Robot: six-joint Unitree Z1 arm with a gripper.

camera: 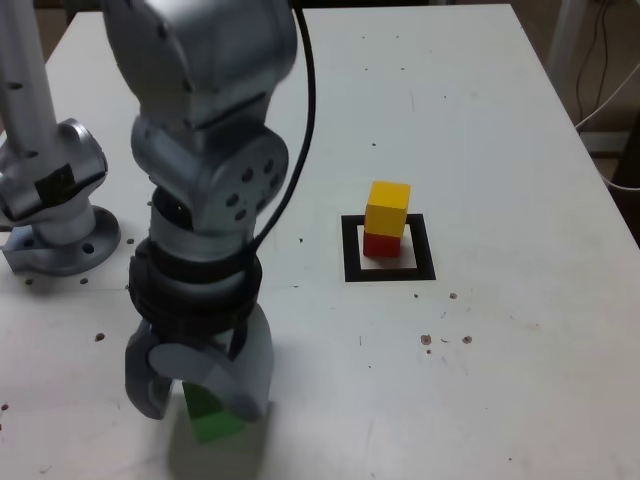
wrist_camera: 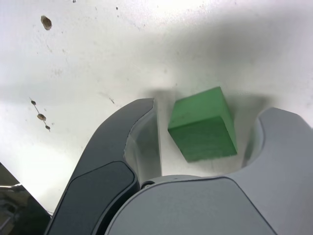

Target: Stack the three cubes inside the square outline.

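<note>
**Green cube between the jaws, two cubes stacked in the square**

Nearest the camera, the grey two-fingered gripper (wrist_camera: 208, 132) reaches down to the white table (camera: 500, 380) with the small matte green cube (wrist_camera: 203, 126) sitting between its jaws. The jaws stand partly apart, with a narrow gap visible on each side of the cube; they straddle it without a firm hold. In the exterior view, this cube lies at the table's near edge, towards that view's left. Well apart, towards the exterior view's right, the thick black square outline (camera: 352, 250) holds the small red cube (camera: 380, 244), with the small yellow cube (camera: 387, 208) on top of it.
</note>
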